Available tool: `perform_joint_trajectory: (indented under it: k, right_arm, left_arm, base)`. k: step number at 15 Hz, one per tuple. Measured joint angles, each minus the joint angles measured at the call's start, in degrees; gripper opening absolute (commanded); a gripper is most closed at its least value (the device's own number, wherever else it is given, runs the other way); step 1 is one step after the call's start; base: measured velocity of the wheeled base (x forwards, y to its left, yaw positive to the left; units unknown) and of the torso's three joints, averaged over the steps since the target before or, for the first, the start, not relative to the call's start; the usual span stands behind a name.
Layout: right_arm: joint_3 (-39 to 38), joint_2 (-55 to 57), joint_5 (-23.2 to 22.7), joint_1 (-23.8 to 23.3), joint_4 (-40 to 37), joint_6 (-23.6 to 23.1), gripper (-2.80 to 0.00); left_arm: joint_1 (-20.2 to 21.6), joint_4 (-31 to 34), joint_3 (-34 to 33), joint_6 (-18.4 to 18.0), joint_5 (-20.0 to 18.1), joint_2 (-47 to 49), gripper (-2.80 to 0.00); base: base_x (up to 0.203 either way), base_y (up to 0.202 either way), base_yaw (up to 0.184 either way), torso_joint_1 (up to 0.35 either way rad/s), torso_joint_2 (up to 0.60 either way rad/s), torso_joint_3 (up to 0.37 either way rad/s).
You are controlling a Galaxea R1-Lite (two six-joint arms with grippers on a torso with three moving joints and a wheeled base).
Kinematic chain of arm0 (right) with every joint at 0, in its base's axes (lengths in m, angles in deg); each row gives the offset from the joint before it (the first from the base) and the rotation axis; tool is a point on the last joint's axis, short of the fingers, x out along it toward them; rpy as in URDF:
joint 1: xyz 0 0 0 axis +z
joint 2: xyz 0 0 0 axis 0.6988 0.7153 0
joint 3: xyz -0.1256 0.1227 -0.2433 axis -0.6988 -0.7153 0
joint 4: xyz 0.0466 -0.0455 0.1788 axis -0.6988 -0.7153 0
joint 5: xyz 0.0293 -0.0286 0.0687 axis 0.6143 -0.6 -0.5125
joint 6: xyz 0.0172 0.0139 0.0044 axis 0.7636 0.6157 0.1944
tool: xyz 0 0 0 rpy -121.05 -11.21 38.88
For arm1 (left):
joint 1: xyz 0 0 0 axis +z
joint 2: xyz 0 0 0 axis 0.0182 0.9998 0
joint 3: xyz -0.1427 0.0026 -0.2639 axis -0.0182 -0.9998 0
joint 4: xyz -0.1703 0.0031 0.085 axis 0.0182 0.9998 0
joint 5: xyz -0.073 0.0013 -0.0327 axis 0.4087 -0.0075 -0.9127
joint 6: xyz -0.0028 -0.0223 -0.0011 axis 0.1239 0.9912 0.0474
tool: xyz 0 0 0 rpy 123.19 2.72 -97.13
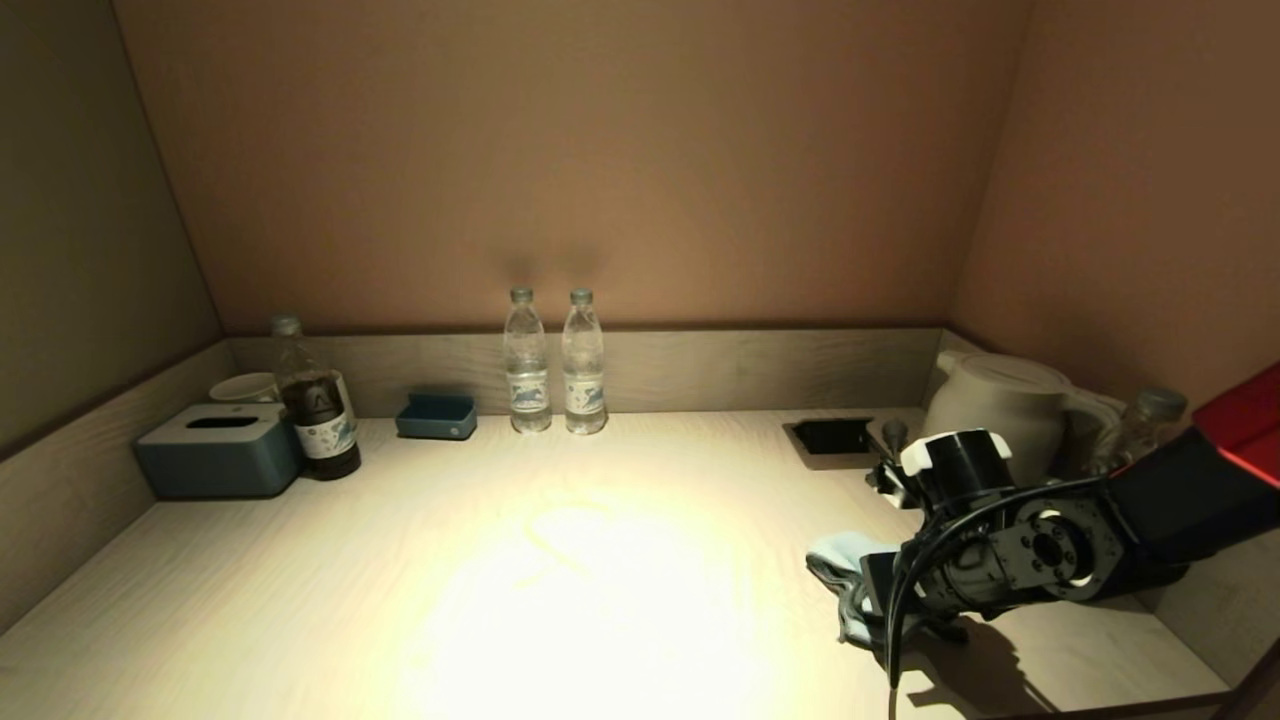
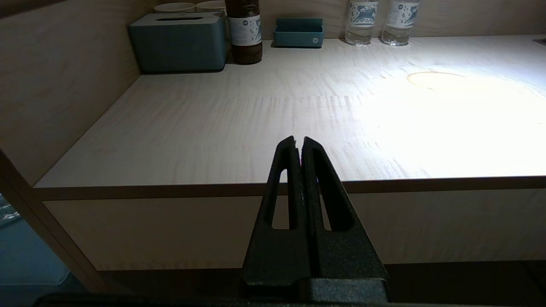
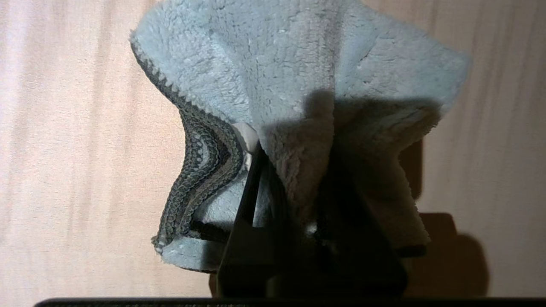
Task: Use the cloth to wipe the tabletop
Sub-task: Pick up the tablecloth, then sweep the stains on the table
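The pale wood-grain tabletop (image 1: pixel 300 560) fills the alcove, with a bright light patch in its middle. My right gripper (image 3: pixel 294 170) is shut on the pale blue-green cloth (image 3: pixel 277 64), which lies bunched between the fingers on the tabletop (image 3: pixel 64 149); its grey-blue edging and white tag show. In the head view the cloth (image 1: pixel 835 560) is at the front right, partly hidden by my right wrist (image 1: pixel 1040 550). My left gripper (image 2: pixel 298 140) is shut and empty, parked in front of the table's front left edge; it is out of the head view.
At the back left stand a dark blue tissue box (image 1: pixel 218 450), cups (image 1: pixel 245 388), a dark drink bottle (image 1: pixel 315 405) and a small blue tray (image 1: pixel 436 416). Two water bottles (image 1: pixel 555 362) stand at the back middle. A black socket recess (image 1: pixel 832 436), white kettle (image 1: pixel 995 400) and another bottle (image 1: pixel 1140 425) are back right.
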Motion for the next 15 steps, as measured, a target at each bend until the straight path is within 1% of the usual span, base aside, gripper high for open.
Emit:
perform_joint_trajectory:
  k: [7,11,15]
  right_arm:
    - [1.5,-3.7,0.1,2.4,-0.3,0.0,-2.80]
    - [7.9,-6.6,0.5,8.5,-0.3,0.3,-2.80]
    - [15.0,-4.9,2.0,13.7,-0.4,0.3,-2.80]
  left_arm:
    - [0.0,0.0,0.0,0.0,0.0,0.0,-2.80]
    - [0.0,0.0,0.0,0.0,0.0,0.0,-2.80]
    - [0.0,0.0,0.0,0.0,0.0,0.0,-2.80]
  base:
    - [0.000,0.000,0.000,0.000,0.00,0.000]
    - [0.000,0.000,0.000,0.000,0.00,0.000]
    - [0.000,0.000,0.000,0.000,0.00,0.000]
